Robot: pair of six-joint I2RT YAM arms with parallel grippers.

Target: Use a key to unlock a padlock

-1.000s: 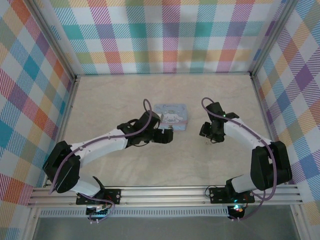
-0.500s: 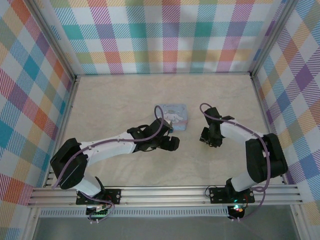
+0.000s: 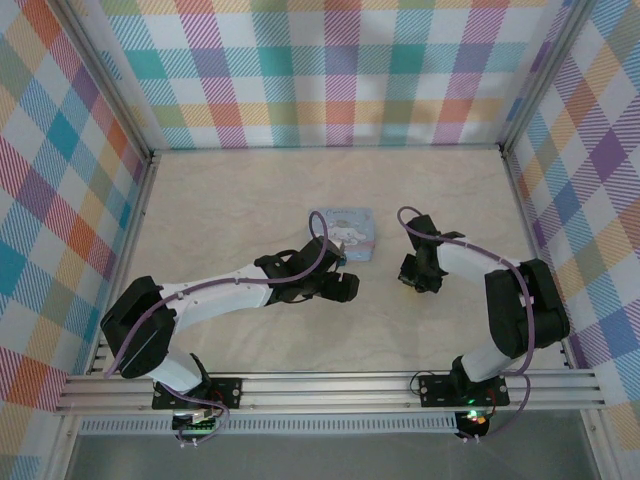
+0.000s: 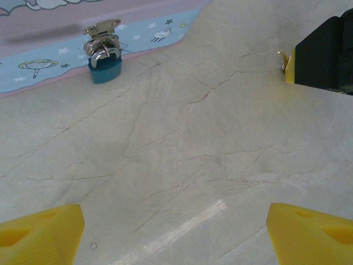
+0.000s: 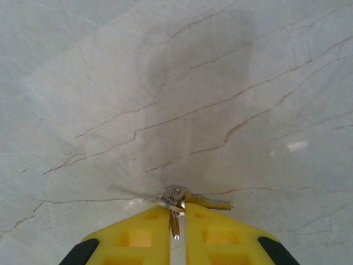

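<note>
Marbled beige table (image 3: pixel 220 210) inside plaid walls (image 3: pixel 340 70) is my workspace. On the left, my left gripper (image 3: pixel 343 287) hovers well up just in front of the tin (image 3: pixel 345 230). Its yellow fingertips (image 4: pixel 38 232) are spread wide with nothing but bare table between them.

From that wrist, the padlock (image 4: pixel 105 61) lies ahead and off to the left. It has a blue body and a silver shackle, and it hangs from the hasp (image 4: pixel 102 28) on the tin's near wall. The shackle is at the top and the body hangs below it, low against the table. I judge the keyhole to be on the body's underside, facing roughly back toward me, though I cannot see it.

Further right, my right gripper (image 5: pixel 177 215) sits beside the tin's right flank, well apart from the padlock. Its yellow fingers are pinched shut on a small ring with what look like 2 keys. 1 blade runs back between my fingers. The other key (image 5: pixel 208 204) pokes out sideways to the right, across my reach rather than along it. I cannot tell whether it is touching the table.

My left arm is nearer the padlock. I reckon it should steady the body while my right swings leftward and turns the key's long axis toward the lock.
</note>
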